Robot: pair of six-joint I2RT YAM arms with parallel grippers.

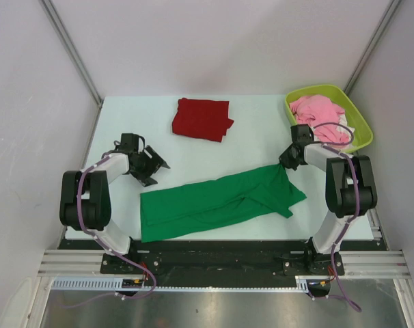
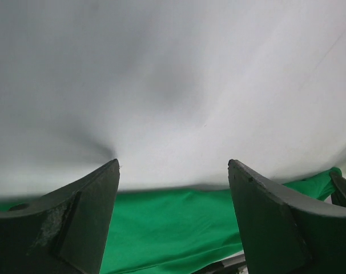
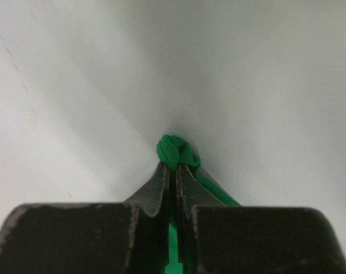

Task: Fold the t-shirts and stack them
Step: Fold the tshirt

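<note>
Right claw (image 3: 174,168) clamped on bunched corner of green t-shirt (image 1: 214,201), shirt stretched across near tabletop (image 1: 261,130). Left claw (image 1: 147,166) gaping, empty, near shirt's left end. Red t-shirt (image 1: 201,119) folded at back. Tip: carry corner low, slow; layers pinched, can't tell.
</note>
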